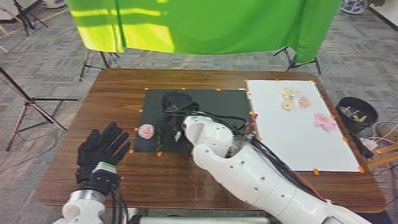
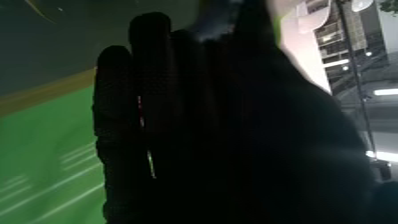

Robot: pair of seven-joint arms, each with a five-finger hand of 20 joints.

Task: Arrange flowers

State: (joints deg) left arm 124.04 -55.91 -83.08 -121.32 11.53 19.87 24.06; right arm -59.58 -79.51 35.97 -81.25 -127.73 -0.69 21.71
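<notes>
Over the dark mat (image 1: 226,100), my right hand (image 1: 180,103) is at the upper left part. The right wrist view shows this hand (image 2: 191,125) with fingers extended and close together. A pink flower (image 1: 147,131) lies by the mat's left edge, nearer the robot than the right hand, with a thin green strip (image 1: 160,144) beside it. On the white board (image 1: 298,145) are a pink flower (image 1: 324,121), a pale yellow one (image 1: 289,92) and two small blossoms (image 1: 305,102). Left of the mat, my left hand (image 1: 102,147) has its fingers straight.
Orange markers (image 1: 160,154) run along the edges of the mat and board. A black bin (image 1: 357,112) stands beyond the table's right edge. The right forearm (image 1: 235,165) crosses the near part of the table. A green cloth (image 1: 204,25) hangs behind.
</notes>
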